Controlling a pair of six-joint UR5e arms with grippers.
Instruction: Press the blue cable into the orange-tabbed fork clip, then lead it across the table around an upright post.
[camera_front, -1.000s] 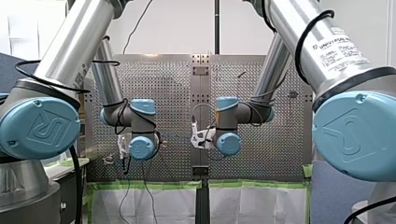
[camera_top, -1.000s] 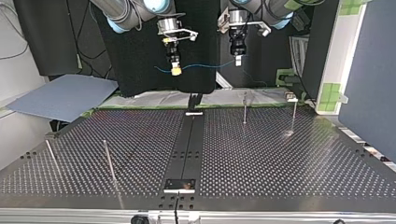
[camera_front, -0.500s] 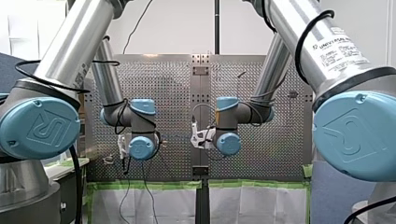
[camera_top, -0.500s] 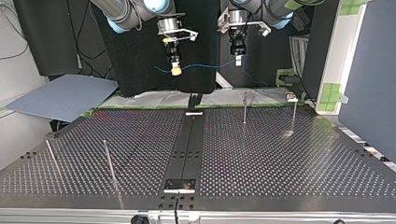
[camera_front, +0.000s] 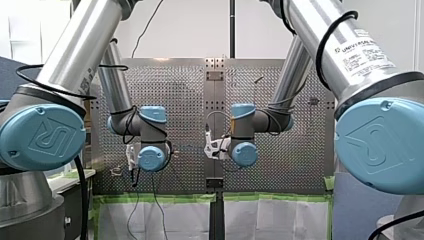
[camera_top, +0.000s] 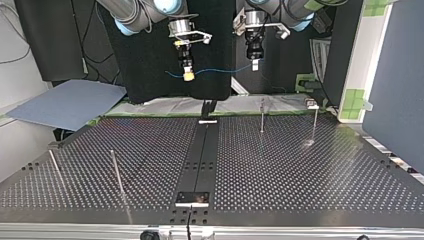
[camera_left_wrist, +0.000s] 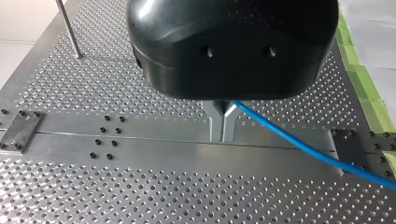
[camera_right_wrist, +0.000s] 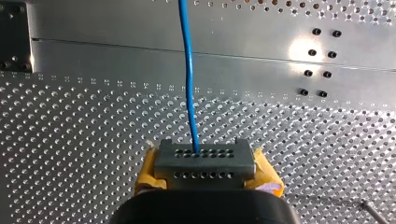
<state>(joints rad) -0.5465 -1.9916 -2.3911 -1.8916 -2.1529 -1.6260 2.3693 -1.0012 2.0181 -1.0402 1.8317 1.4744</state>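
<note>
The blue cable (camera_top: 220, 70) hangs in a shallow span between my two grippers, high above the far edge of the perforated table (camera_top: 300, 170). My left gripper (camera_top: 254, 65) is at the top view's right. Its metal fingers (camera_left_wrist: 222, 126) are shut on the cable (camera_left_wrist: 299, 142), which runs off to one side. My right gripper (camera_top: 188, 76), with yellow pads, is shut on the cable (camera_right_wrist: 188, 70) where it leaves the grey fingertip block (camera_right_wrist: 196, 154). A short tail hangs past it. I make out no orange-tabbed clip.
Thin upright posts stand on the table: two (camera_top: 262, 117) (camera_top: 315, 122) near the far edge at the top view's right, two (camera_top: 116, 172) (camera_top: 55, 167) nearer at its left. A dark centre rail (camera_top: 202, 155) splits the plate. A grey sheet (camera_top: 70, 102) lies off the table at the left.
</note>
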